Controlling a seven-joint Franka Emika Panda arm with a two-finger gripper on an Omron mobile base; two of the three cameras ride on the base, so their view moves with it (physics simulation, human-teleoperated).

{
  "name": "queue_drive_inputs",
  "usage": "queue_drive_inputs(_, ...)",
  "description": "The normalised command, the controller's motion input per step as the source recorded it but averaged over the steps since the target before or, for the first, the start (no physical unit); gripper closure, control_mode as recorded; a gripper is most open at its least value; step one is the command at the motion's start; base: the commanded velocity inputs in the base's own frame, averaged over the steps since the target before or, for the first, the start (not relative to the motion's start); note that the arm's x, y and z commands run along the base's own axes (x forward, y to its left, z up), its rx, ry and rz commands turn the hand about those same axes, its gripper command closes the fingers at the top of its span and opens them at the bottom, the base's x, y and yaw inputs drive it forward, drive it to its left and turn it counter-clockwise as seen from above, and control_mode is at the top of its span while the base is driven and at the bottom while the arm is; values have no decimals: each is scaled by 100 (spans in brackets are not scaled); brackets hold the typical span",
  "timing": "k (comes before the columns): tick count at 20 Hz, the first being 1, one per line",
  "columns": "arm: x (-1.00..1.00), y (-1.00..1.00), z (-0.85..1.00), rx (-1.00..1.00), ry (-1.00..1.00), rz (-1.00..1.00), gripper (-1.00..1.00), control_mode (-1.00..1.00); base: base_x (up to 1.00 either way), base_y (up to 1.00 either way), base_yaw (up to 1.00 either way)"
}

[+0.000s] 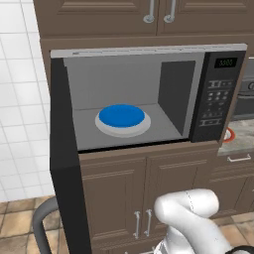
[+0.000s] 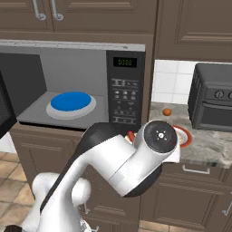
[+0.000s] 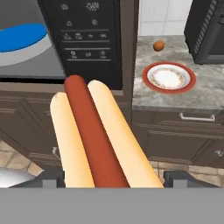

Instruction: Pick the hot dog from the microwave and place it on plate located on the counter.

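The hot dog [image 3: 94, 135], a tan bun with a red sausage, looms large in the hand view, and my gripper [image 3: 114, 177] is shut on it in front of the cabinet fronts below the microwave [image 1: 218, 94]. The microwave's door stands open and its grey cavity holds a blue round dish [image 1: 122, 118]. The white plate [image 3: 168, 77] with a red-orange rim lies on the pale grey counter [image 3: 210, 94], ahead and to the right of the hot dog. In the right base view my arm's wrist covers most of the plate [image 2: 184, 135].
A black toaster oven [image 2: 213, 97] stands at the back right of the counter. A small orange-brown ball [image 3: 159, 45] lies behind the plate. The open microwave door [image 1: 64, 173] juts out on the left. Brown cabinets with silver handles run below.
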Motion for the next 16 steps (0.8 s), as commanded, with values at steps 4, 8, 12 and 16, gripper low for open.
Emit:
queue_drive_inputs(4, 70, -87, -48, 10, 0, 8, 100, -100, 0, 0, 0)
queue_drive_inputs(8, 82, -53, -64, 3, 0, 15, 100, -100, 0, 0, 0)
queue_drive_inputs(12, 92, -37, -58, 2, 0, 19, 100, -100, 0, 0, 0)
queue_drive_inputs(16, 87, -51, -44, 6, 0, 16, 100, -100, 0, 0, 0)
